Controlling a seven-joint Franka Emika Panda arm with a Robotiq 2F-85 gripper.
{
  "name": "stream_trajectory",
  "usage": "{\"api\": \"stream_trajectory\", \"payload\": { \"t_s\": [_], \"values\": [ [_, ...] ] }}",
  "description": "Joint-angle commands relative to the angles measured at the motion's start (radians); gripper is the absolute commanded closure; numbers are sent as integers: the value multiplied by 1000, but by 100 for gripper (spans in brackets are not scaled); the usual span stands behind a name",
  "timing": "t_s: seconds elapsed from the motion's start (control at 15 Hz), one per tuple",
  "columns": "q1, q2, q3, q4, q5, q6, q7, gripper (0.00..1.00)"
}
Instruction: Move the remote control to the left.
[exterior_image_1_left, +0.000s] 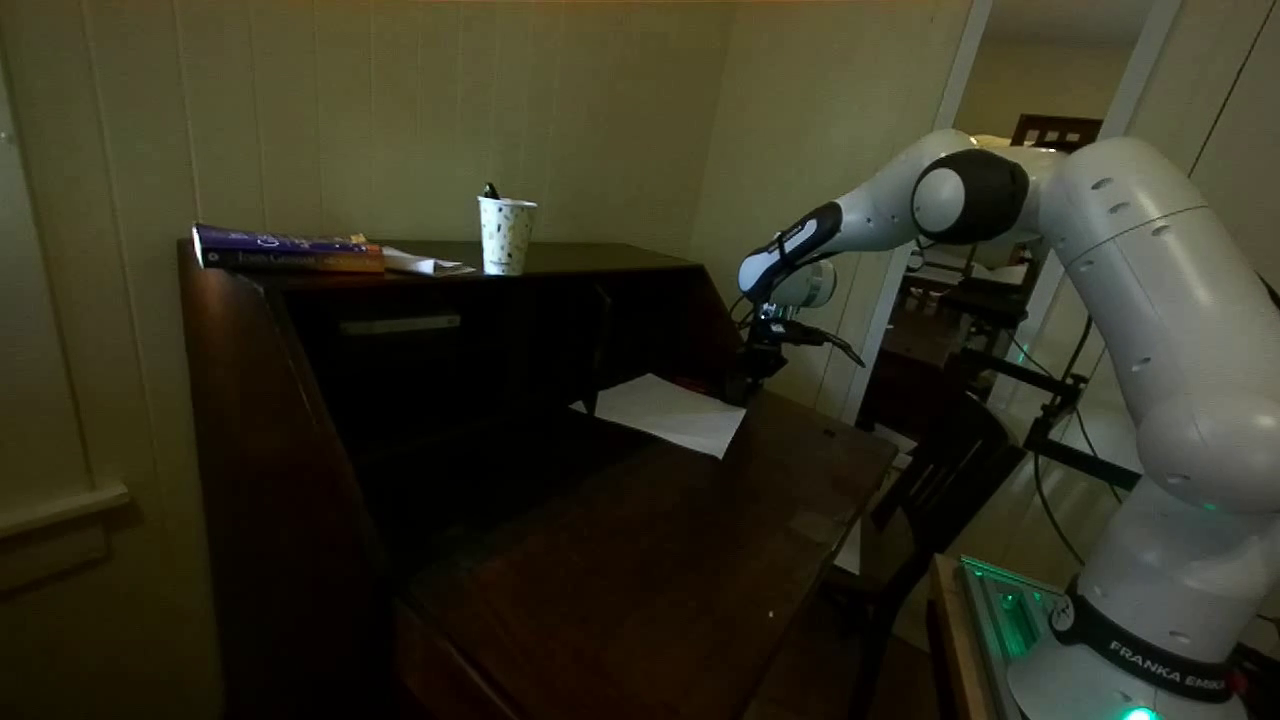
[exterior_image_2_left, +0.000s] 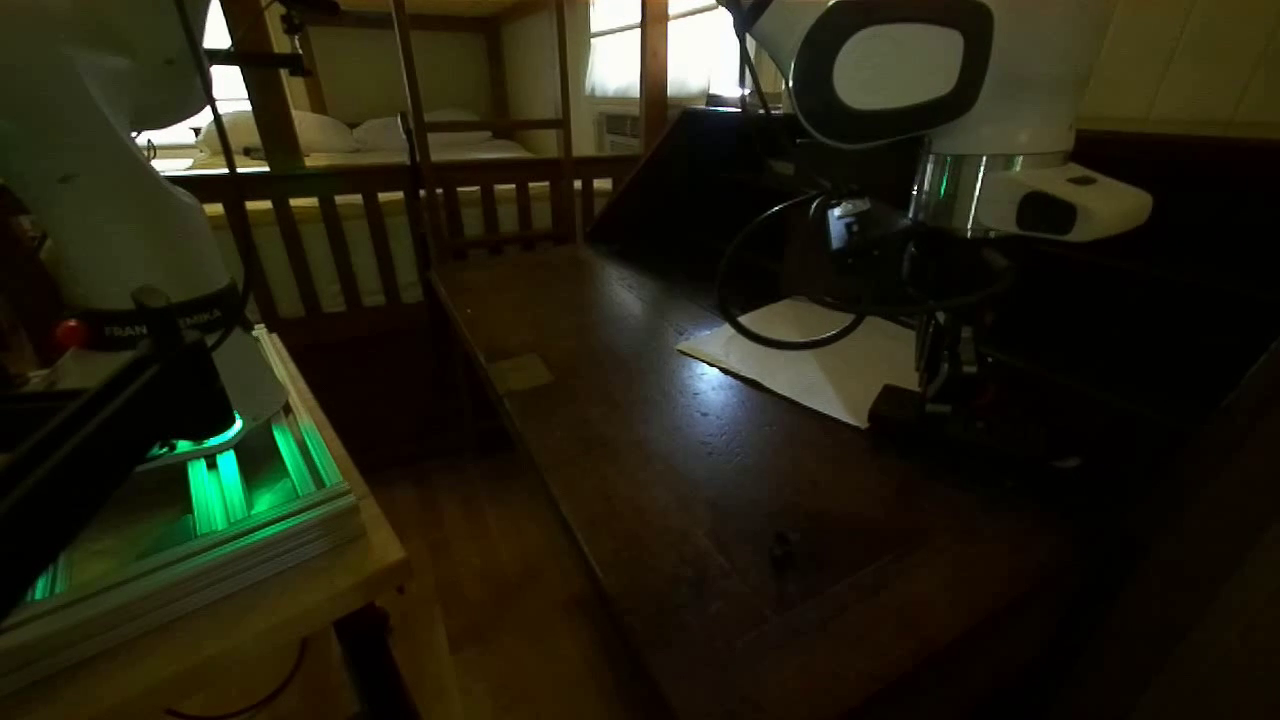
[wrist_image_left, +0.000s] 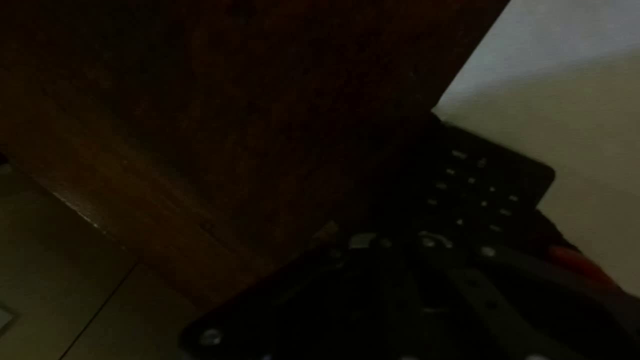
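Note:
The remote control (wrist_image_left: 480, 185) is a slim black bar with pale key marks. In the wrist view it runs from the paper's edge down to my fingertips. In an exterior view its end shows as a black block (exterior_image_2_left: 893, 403) at the paper's corner, beside the fingers. My gripper (wrist_image_left: 405, 242) has its fingertips drawn close together at the remote control and looks shut on it; the grip itself is very dark. The gripper also shows in both exterior views (exterior_image_1_left: 750, 378) (exterior_image_2_left: 945, 400), low over the desk. In an exterior view the remote control is lost in the dark behind the gripper.
A white paper sheet (exterior_image_1_left: 690, 412) lies on the dark wooden desk (exterior_image_1_left: 640, 560) beside the gripper. A red object (wrist_image_left: 580, 262) is near the fingers. The desk's upper shelf holds a white cup with a straw (exterior_image_1_left: 508, 240) and books (exterior_image_1_left: 290, 250). Dark cubbyholes stand behind.

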Motion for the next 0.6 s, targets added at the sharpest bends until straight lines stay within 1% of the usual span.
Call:
{"api": "stream_trajectory", "payload": {
  "t_s": [0.0, 0.13, 0.27, 0.53],
  "values": [
    [7, -57, -11, -46, 11, 48, 46, 67],
    [13, -87, -26, -52, 8, 57, 87, 54],
    [21, -125, -38, -60, 14, 23, 151, 40],
    [35, -129, -41, -56, 53, -19, 315, 12]
  ]
}}
